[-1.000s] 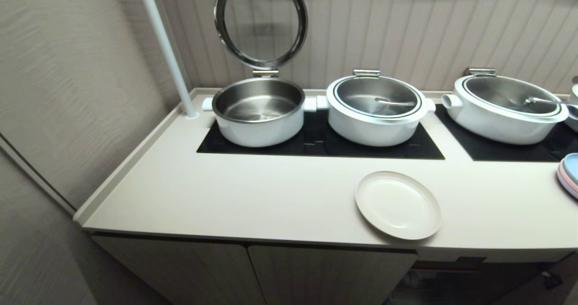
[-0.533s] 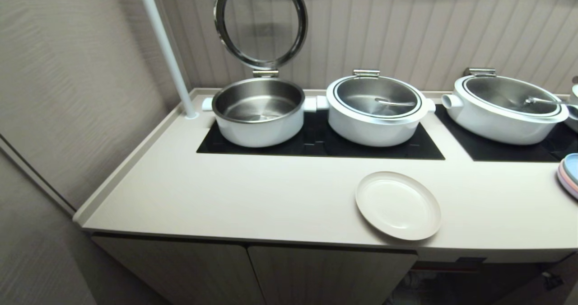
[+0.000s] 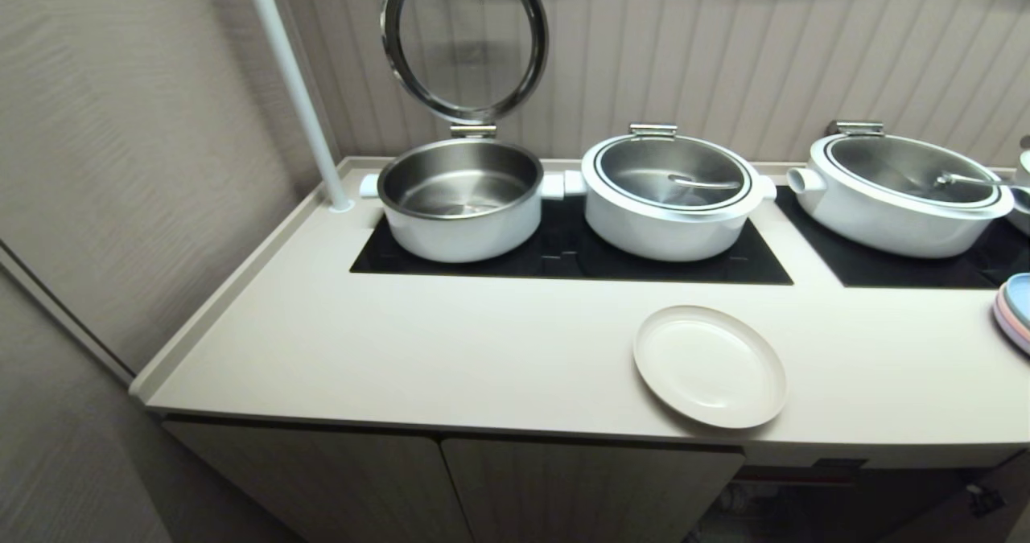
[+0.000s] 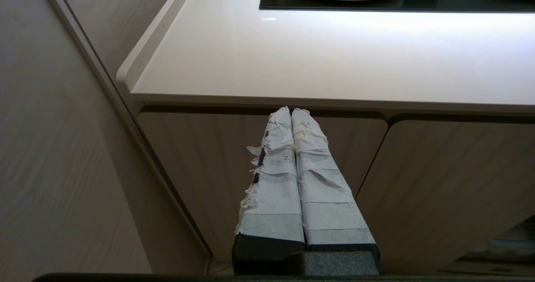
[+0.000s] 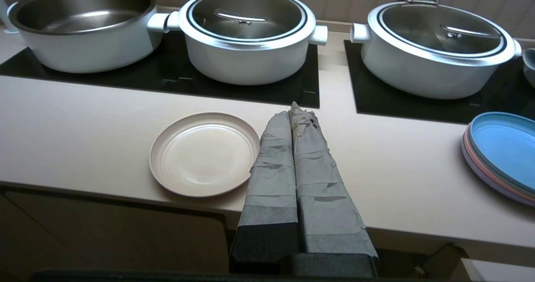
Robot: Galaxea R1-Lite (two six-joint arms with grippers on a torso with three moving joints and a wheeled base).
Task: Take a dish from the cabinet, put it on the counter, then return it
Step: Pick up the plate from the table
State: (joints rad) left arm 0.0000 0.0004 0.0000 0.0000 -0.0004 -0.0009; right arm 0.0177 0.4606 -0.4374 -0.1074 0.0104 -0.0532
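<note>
The dish (image 3: 710, 366), a plain cream plate, lies flat on the counter (image 3: 451, 350) close to its front edge. In the right wrist view the dish (image 5: 205, 153) sits just beside my right gripper (image 5: 291, 111), whose taped fingers are pressed together, empty, and reach over the counter's front edge (image 5: 397, 169). My left gripper (image 4: 291, 111) is shut and empty, held low in front of the cabinet doors (image 4: 200, 169) under the counter lip (image 4: 292, 52). The cabinet doors (image 3: 338, 479) show shut at the left; the section below the dish is dark (image 3: 805, 495). Neither arm shows in the head view.
Three white pots stand on the black glass panels (image 3: 563, 257) at the back: one with its lid raised (image 3: 463, 201), two lidded (image 3: 672, 193) (image 3: 901, 189). A pastel plate stack (image 5: 501, 152) sits at the counter's right end. A white pole (image 3: 294, 84) and a wall bound the left.
</note>
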